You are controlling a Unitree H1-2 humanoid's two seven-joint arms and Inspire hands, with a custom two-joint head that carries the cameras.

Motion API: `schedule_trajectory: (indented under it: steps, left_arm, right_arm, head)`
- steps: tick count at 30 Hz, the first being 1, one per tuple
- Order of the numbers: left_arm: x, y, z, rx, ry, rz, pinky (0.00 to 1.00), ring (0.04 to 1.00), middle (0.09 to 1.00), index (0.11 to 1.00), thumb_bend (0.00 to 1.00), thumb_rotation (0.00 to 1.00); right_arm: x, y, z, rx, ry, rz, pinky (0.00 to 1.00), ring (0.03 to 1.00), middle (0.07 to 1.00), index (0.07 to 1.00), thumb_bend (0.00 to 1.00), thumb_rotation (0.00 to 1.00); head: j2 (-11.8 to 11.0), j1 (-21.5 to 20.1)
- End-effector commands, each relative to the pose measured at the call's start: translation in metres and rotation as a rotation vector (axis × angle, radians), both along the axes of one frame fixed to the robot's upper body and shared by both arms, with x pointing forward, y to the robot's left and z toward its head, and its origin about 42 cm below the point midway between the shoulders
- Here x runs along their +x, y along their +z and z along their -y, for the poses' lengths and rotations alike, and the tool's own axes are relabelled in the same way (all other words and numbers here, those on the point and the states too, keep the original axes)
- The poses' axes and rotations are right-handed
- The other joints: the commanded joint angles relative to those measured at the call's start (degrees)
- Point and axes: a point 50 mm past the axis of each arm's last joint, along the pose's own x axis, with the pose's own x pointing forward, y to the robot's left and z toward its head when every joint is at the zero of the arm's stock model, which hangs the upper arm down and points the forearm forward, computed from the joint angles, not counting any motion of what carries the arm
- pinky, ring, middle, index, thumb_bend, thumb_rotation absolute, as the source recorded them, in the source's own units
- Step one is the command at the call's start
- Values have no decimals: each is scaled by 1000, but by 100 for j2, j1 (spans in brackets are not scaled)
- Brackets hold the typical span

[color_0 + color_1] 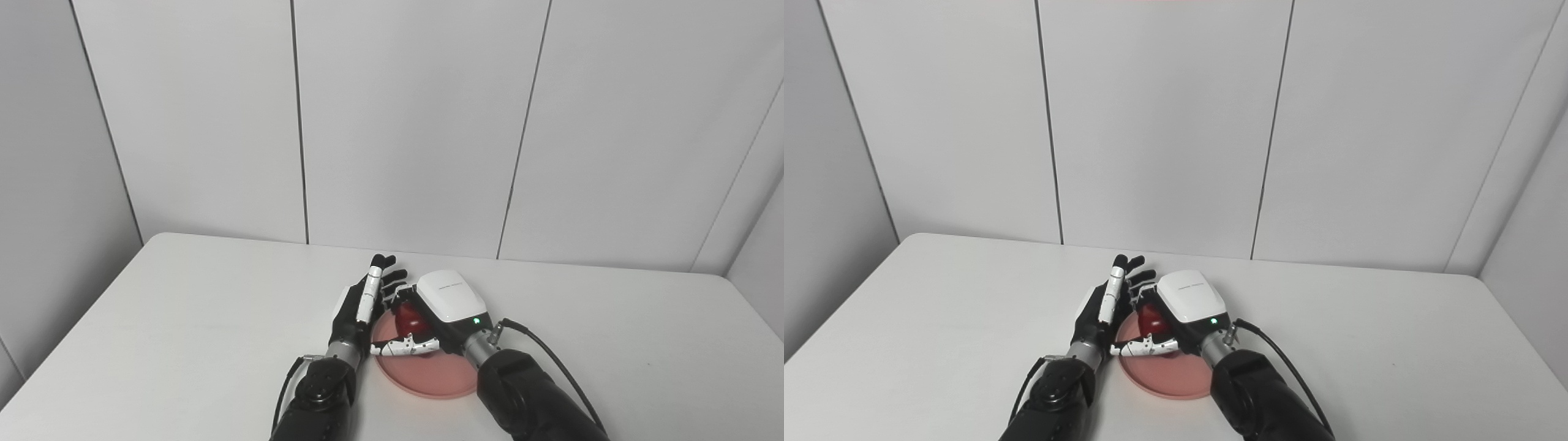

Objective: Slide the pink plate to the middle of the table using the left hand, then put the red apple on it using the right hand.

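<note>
Right hand (pixel 442 306) is closed around the round red apple (pixel 409 320), held over the far part of the round pink plate (pixel 429 373); contact with plate cannot be told. Left hand (pixel 361 303) is held open, fingers straight, empty, just beside the plate's left edge on the white surface (pixel 184 318).

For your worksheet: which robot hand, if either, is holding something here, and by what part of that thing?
The right robot hand holds the red apple around its body, over the pink plate. The left robot hand is open beside the plate, holding nothing.
</note>
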Motion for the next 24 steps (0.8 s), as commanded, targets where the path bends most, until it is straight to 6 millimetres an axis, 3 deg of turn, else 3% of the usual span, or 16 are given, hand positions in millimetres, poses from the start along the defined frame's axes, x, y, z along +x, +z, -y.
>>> schedule_trajectory:
  steps: [1,6,12,24]
  left_arm:
    - [-6,-20,-8,33,2,-106,746,801,808,824,719,1000]
    - [-6,-19,-11,27,1,-107,765,798,812,812,714,1000]
    - [-7,-20,-12,29,-7,-113,765,802,816,810,718,1000]
    - [-7,-21,-15,42,-22,-105,793,813,824,813,696,1000]
  right_arm:
    - [14,37,-8,26,50,115,301,389,486,530,624,839]
    - [15,37,-6,22,42,110,311,398,484,536,604,777]
    - [14,34,-5,21,37,110,330,424,511,531,617,790]
    - [12,21,-6,11,39,129,245,329,448,507,629,748]
  head:
    - [2,-8]
    - [12,-38]
    - [32,-97]
    - [43,-124]
